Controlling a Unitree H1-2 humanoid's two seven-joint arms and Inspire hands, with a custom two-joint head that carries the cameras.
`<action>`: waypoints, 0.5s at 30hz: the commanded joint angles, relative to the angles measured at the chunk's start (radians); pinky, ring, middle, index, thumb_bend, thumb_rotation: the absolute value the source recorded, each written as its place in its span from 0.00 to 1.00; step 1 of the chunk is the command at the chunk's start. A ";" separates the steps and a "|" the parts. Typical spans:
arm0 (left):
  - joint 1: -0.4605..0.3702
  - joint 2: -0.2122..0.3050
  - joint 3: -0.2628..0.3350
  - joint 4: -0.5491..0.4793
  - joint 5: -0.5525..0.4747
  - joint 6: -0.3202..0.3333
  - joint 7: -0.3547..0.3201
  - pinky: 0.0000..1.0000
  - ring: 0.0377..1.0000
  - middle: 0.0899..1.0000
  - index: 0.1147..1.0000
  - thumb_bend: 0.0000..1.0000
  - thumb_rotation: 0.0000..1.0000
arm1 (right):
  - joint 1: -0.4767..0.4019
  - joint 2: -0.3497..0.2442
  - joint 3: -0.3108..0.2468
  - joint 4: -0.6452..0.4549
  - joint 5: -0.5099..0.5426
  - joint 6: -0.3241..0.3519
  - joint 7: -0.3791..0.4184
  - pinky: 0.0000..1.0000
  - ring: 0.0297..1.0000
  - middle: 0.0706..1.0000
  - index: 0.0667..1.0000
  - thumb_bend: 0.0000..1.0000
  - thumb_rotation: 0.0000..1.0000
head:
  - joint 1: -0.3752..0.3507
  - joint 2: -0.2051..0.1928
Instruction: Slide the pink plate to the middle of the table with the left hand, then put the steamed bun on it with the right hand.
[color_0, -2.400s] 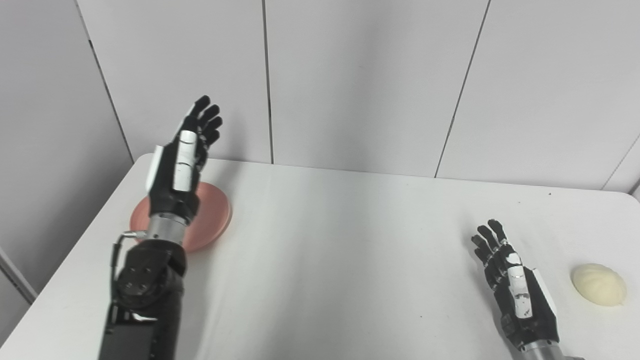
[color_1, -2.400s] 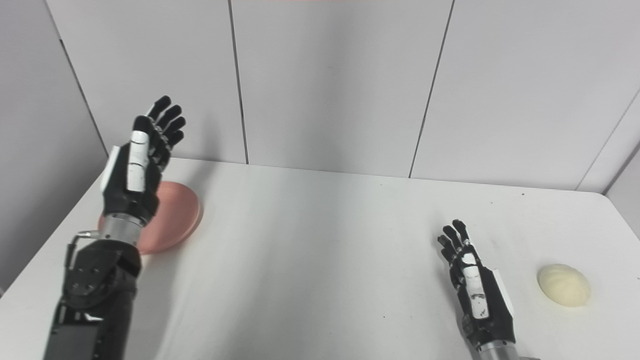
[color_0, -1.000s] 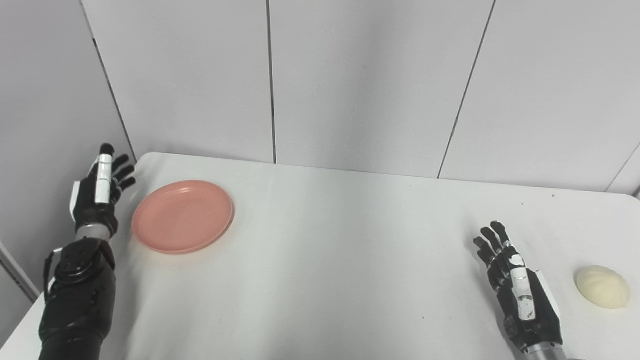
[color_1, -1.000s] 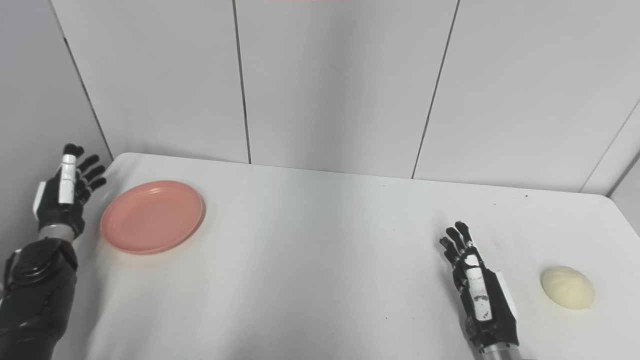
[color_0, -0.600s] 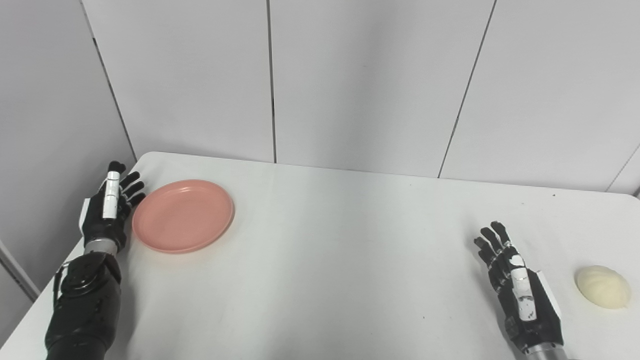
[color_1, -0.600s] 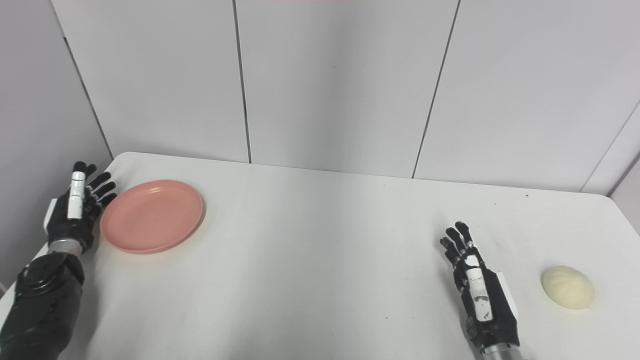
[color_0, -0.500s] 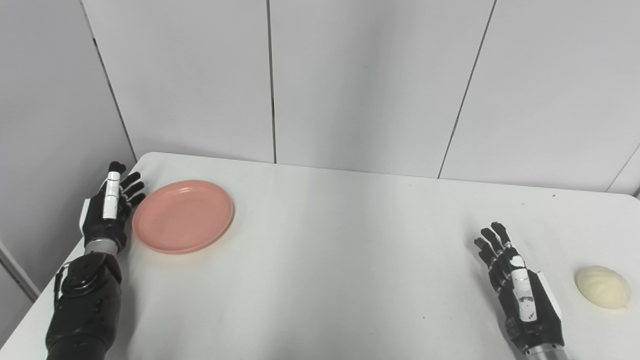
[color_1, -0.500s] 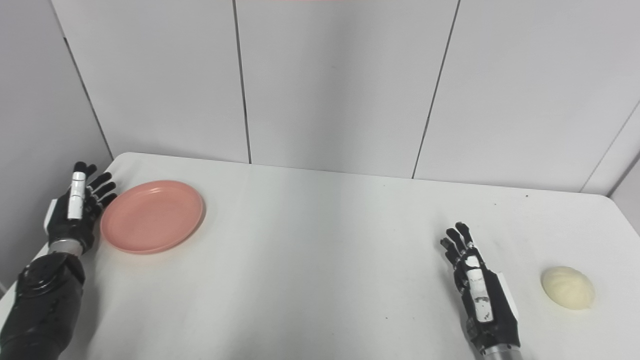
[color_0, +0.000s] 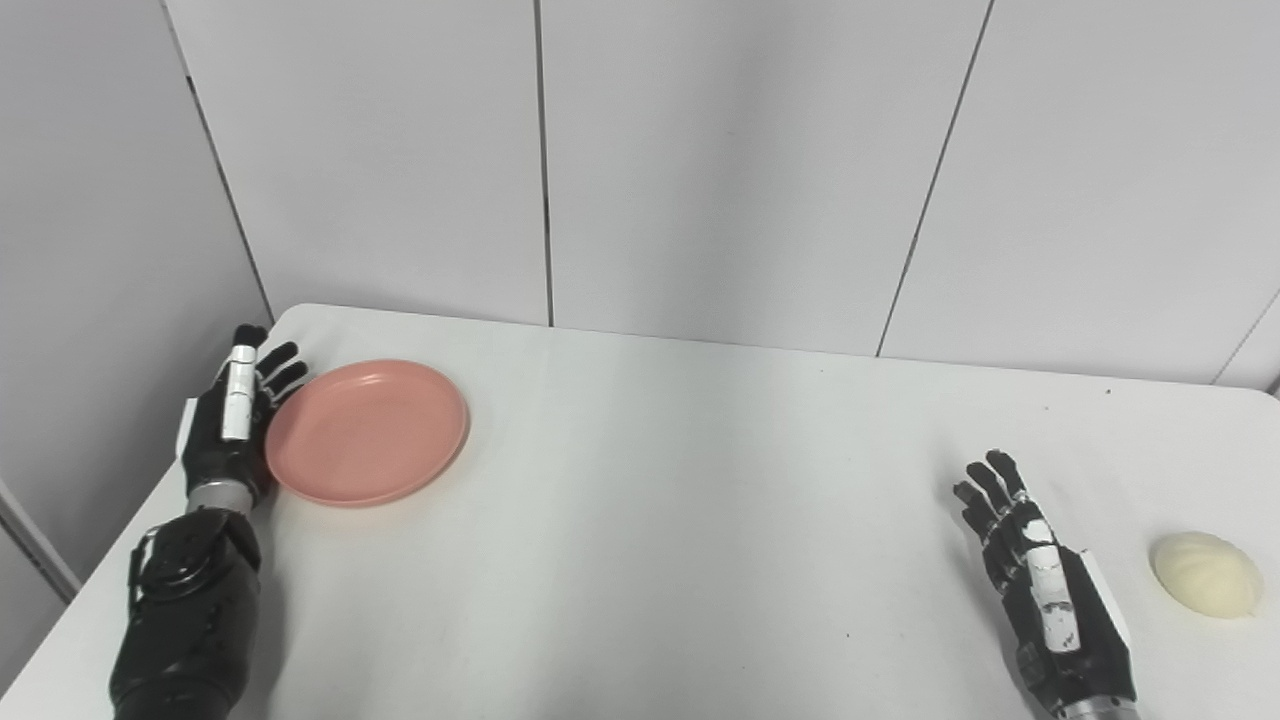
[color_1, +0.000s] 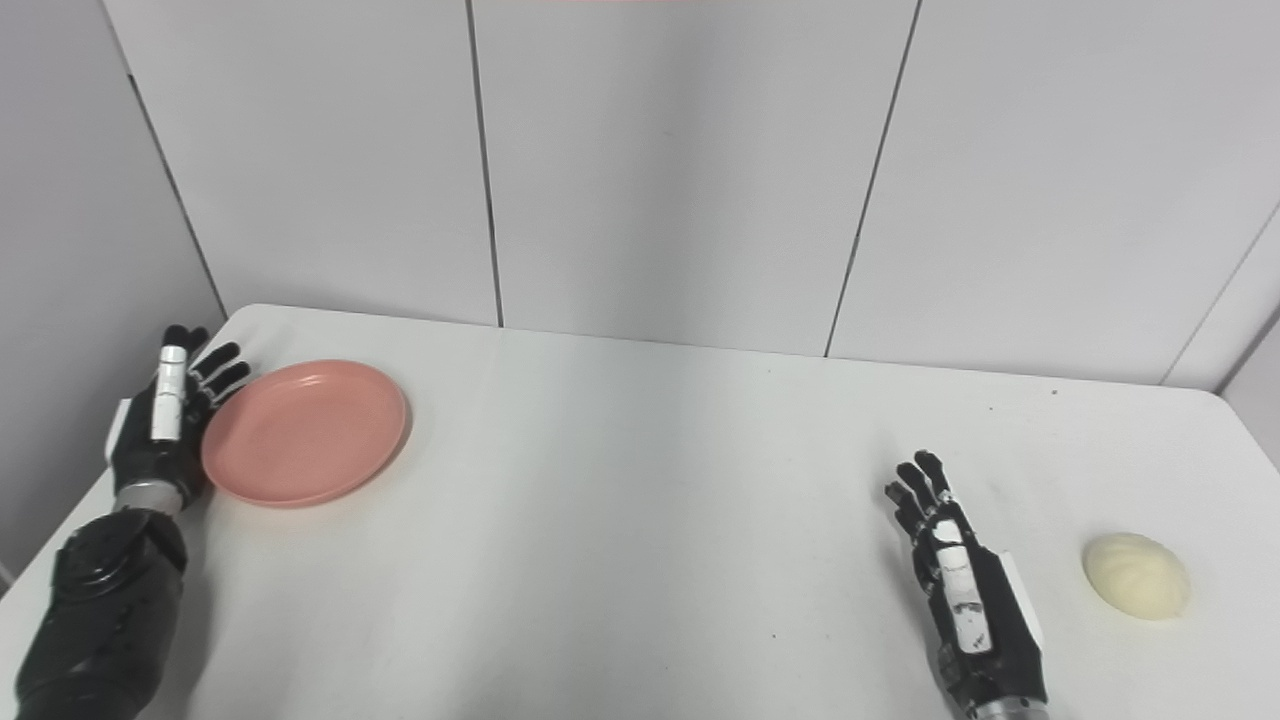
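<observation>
The pink plate lies flat on the white table at the far left. My left hand is open, fingers pointing away from me, right against the plate's left rim; it also shows in the right eye view. The pale steamed bun lies on the table at the right edge. My right hand is open and empty, palm edge down on the table, a little left of the bun.
Grey wall panels stand right behind the table's far edge. The table's left edge runs just beside my left hand, and a side wall stands close on the left.
My left hand has come down from above the plate, swung out to the left and then moved in against the plate's left rim. The plate, bun and right hand have stayed put.
</observation>
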 joint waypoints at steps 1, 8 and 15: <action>-0.033 -0.001 -0.015 -0.032 -0.005 0.014 -0.015 0.79 0.80 0.79 0.82 0.84 0.80 | 0.031 0.004 0.002 0.006 0.002 -0.001 0.000 1.00 0.93 0.95 0.97 0.80 0.91 | -0.002 0.002; -0.041 -0.021 -0.063 -0.095 0.012 0.039 -0.013 0.74 0.79 0.77 0.81 0.85 0.84 | 0.030 0.010 0.007 0.002 -0.003 0.002 -0.005 1.00 0.94 0.95 0.96 0.81 0.91 | -0.013 0.002; -0.048 -0.066 -0.069 -0.124 -0.010 0.065 -0.014 0.76 0.80 0.77 0.82 0.84 0.82 | 0.035 0.011 0.008 -0.012 0.004 0.021 -0.005 1.00 0.94 0.96 0.97 0.82 0.90 | -0.019 0.011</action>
